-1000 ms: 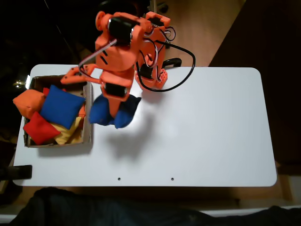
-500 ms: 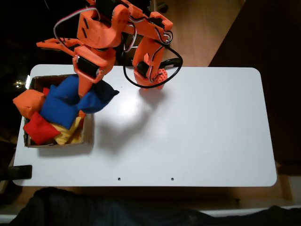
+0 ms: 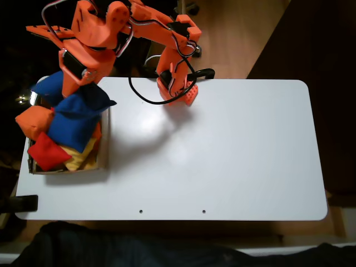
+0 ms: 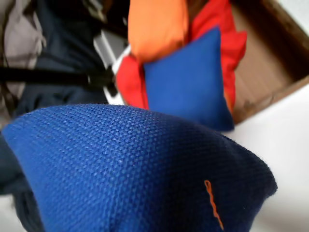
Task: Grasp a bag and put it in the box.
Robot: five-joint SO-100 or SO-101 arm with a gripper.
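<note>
In the fixed view my orange gripper point(image 3: 69, 92) hangs over the far end of the brown cardboard box point(image 3: 103, 158) at the table's left edge. It is shut on a royal-blue bag point(image 3: 49, 88), whose corners stick out on both sides of the fingers. In the wrist view that held bag point(image 4: 135, 169) fills the foreground, above the box floor point(image 4: 263, 67). A second blue bag point(image 3: 72, 127) point(image 4: 188, 89) lies in the box below it.
An orange bag point(image 3: 33, 121), a red bag point(image 3: 47, 153) and a yellow one point(image 3: 83, 158) also lie in the box. The arm's base point(image 3: 178, 92) stands at the far edge of the white table point(image 3: 222, 156), with a black cable looping beside it.
The arm has swung left with the blue bag, from the tabletop beside the box to above the box's far end. The bags in the box have not moved.
</note>
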